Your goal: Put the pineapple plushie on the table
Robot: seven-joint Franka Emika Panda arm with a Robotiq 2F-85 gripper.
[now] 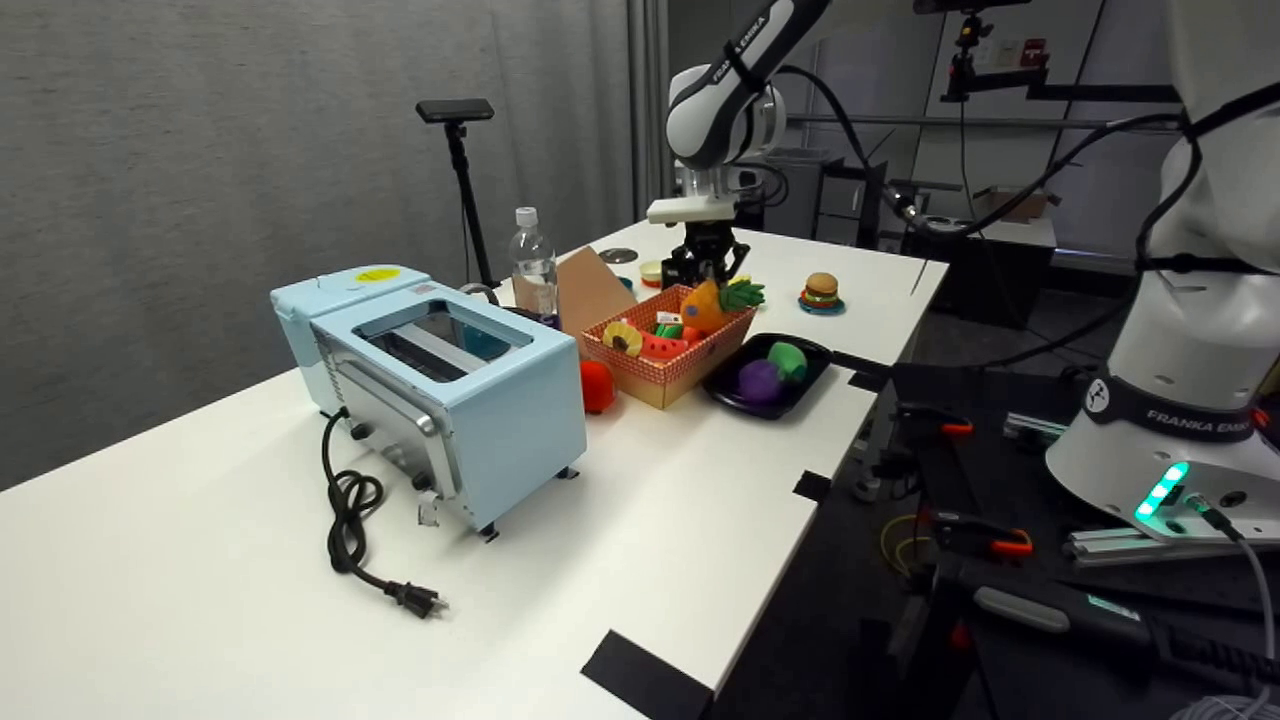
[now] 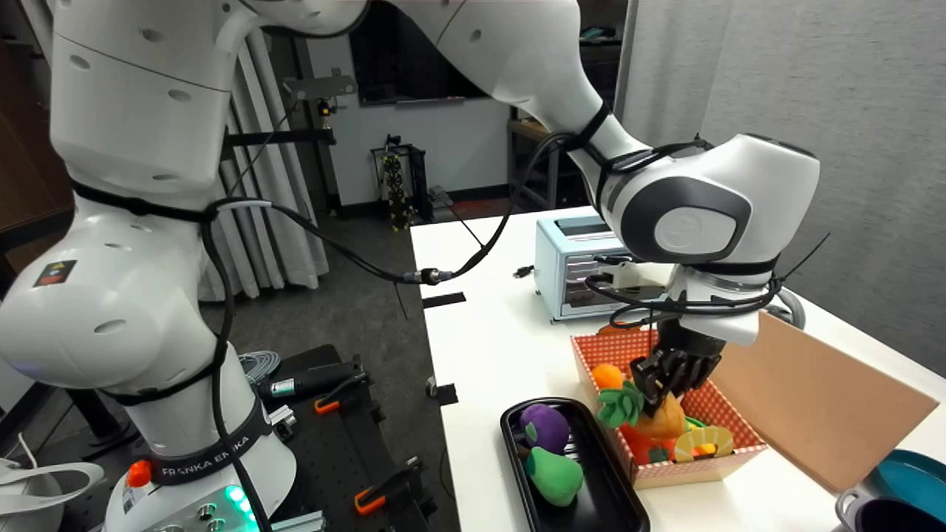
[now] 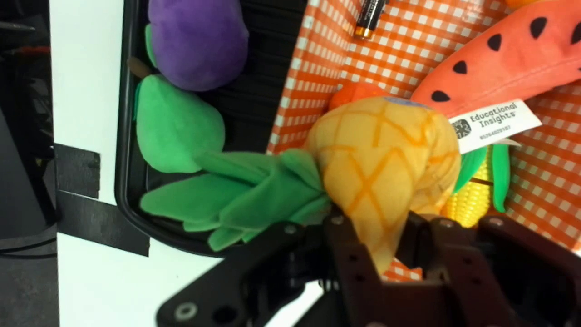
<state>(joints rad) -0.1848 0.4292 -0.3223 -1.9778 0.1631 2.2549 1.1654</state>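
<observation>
The pineapple plushie, orange-yellow with green leaves, shows in both exterior views and in the wrist view. My gripper is shut on its body and pinches the cloth between the fingers. The gripper also shows in both exterior views, pointing down over the red-checked box. The plushie is at the box's opening, its leaves over the wall toward the black tray. I cannot tell if it touches the things below. The table has a white top and bears the box.
The black tray beside the box holds a purple plushie and a green one. Watermelon and corn toys lie in the box. A cardboard flap, bottle, toaster and toy burger stand around.
</observation>
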